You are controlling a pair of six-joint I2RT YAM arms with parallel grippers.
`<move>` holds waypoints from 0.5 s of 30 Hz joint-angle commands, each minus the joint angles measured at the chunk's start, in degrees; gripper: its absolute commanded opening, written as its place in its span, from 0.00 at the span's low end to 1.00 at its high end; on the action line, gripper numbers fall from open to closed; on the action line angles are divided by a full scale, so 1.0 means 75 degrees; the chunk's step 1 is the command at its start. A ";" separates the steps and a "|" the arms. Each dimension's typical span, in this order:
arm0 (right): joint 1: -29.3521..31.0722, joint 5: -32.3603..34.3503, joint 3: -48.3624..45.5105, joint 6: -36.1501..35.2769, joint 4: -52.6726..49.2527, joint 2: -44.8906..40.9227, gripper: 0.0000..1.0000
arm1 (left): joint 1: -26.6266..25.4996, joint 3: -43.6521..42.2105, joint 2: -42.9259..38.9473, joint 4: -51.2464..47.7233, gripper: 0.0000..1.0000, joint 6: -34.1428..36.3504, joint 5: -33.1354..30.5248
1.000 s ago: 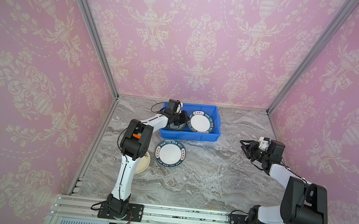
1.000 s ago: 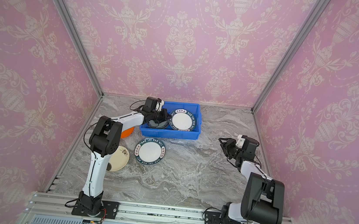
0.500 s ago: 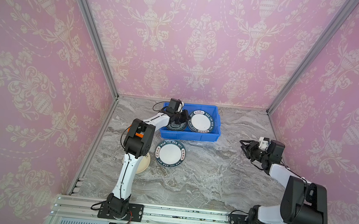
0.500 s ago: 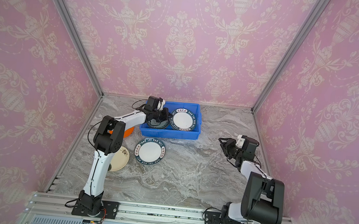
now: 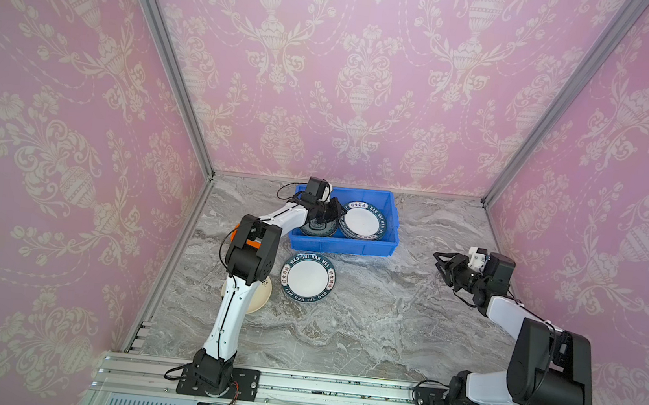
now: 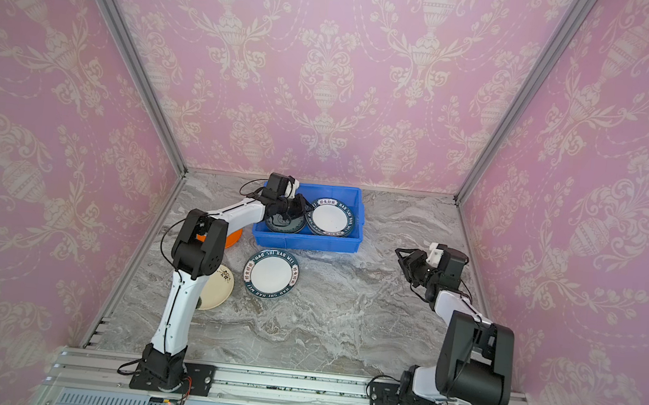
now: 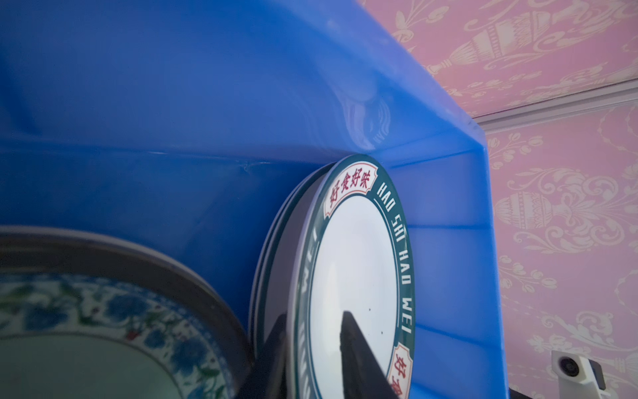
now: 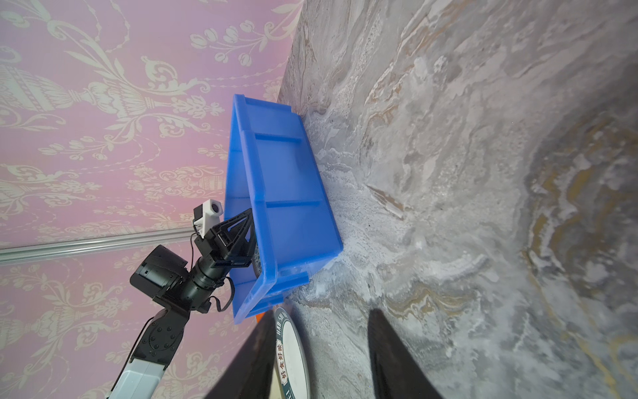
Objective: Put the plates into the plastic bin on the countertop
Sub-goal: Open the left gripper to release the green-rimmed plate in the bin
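Note:
The blue plastic bin (image 5: 351, 247) (image 6: 306, 242) stands at the back of the countertop (image 5: 384, 320). In it lie a blue-patterned plate (image 5: 318, 227) (image 7: 86, 311) and a teal-lettered plate (image 5: 364, 221) (image 7: 355, 248) on top of a stack. My left gripper (image 5: 336, 212) (image 7: 312, 316) is inside the bin, open, with its fingers on either side of that lettered plate's rim. Another lettered plate (image 5: 308, 278) (image 8: 290, 355) lies in front of the bin. A cream plate (image 6: 217, 289) and an orange plate (image 6: 230, 239) lie partly under the left arm. My right gripper (image 5: 438, 260) (image 8: 321, 316) hovers open and empty.
Pink patterned walls close in the countertop on the left, back and right. The bin's walls (image 7: 207, 103) surround the left gripper closely. The arm bases sit on the metal rail (image 5: 336, 389) along the front edge.
My left gripper has slid slightly right inside the bin, towards the lettered plate, and its jaws have parted. The right arm has not moved.

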 commanded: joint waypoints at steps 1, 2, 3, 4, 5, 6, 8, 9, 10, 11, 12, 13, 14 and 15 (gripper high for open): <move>0.0056 -0.0078 -0.0082 0.0138 0.0070 0.0012 0.45 | 0.0028 0.0143 -0.0141 -0.0030 0.41 0.0282 -0.0195; 0.0087 -0.0055 -0.0076 0.0170 0.0081 0.0009 0.45 | 0.0023 0.0171 -0.0182 -0.0049 0.47 0.0352 -0.0223; 0.0146 -0.0024 -0.0098 0.0194 0.0130 0.0009 0.45 | 0.0028 0.0228 -0.0227 -0.0103 0.49 0.0424 -0.0298; 0.0197 -0.0011 -0.0101 0.0229 0.0179 0.0000 0.45 | 0.0027 0.0314 -0.0247 -0.0186 0.50 0.0504 -0.0358; 0.0254 0.0009 -0.0099 0.0244 0.0216 0.0020 0.45 | 0.0029 0.0452 -0.0262 -0.0323 0.53 0.0620 -0.0412; 0.0312 0.0031 -0.0092 0.0270 0.0239 0.0031 0.46 | 0.0020 0.0627 -0.0255 -0.0523 0.53 0.0747 -0.0486; 0.0370 0.0043 -0.0107 0.0319 0.0316 0.0032 0.46 | 0.0039 0.0913 -0.0250 -0.0873 0.54 0.0968 -0.0610; 0.0390 0.0066 -0.0100 0.0318 0.0316 0.0015 0.46 | 0.0050 0.1000 -0.0255 -0.0985 0.53 0.1044 -0.0667; 0.0391 0.0089 -0.0108 0.0312 0.0305 -0.0014 0.46 | 0.0052 0.1075 -0.0281 -0.1070 0.54 0.1067 -0.0701; 0.0391 0.0104 -0.0094 0.0298 0.0271 -0.0040 0.46 | 0.0076 0.1135 -0.0304 -0.1110 0.53 0.1084 -0.0707; 0.0391 0.0114 -0.0091 0.0267 0.0243 -0.0071 0.46 | 0.0086 0.1160 -0.0323 -0.1119 0.54 0.1071 -0.0708; 0.0391 0.0141 -0.0090 0.0221 0.0183 -0.0122 0.46 | 0.0099 0.1191 -0.0348 -0.1122 0.54 0.1070 -0.0731; 0.0396 0.0173 -0.0088 0.0164 0.0115 -0.0172 0.46 | 0.0105 0.1209 -0.0388 -0.1137 0.54 0.1069 -0.0729; 0.0393 0.0189 -0.0086 0.0117 0.0061 -0.0220 0.46 | 0.0104 0.1210 -0.0422 -0.1144 0.54 0.1080 -0.0731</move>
